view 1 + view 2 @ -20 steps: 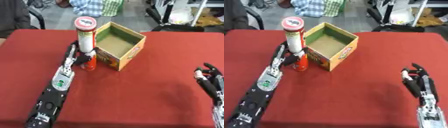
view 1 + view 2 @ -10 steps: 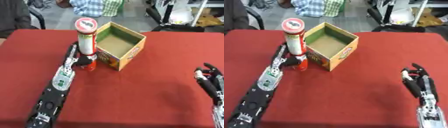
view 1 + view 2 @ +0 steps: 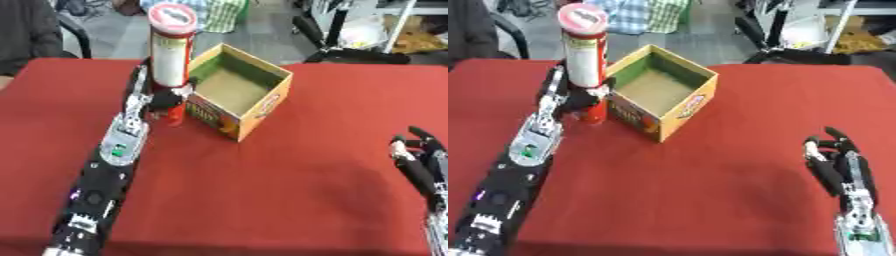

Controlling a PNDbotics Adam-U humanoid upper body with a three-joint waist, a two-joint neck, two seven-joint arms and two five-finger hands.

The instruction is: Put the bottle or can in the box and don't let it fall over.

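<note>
Can's lifted off the red surface, box is right next to it

Left eye view: the left robot hand [image 3: 164,99] is curled round the lower part of the tall can [image 3: 170,55], and compared to a second ago the can sits higher and upright, its base looking (hard to be sure) clear of the surface [image 3: 262,175], so next is carrying it over the rim of the box [image 3: 241,92] just beside it. Right eye view: shows more of the right robot hand [image 3: 842,167], idle near the lower right, fingers relaxed and spread, plus the box's bare floor
</note>
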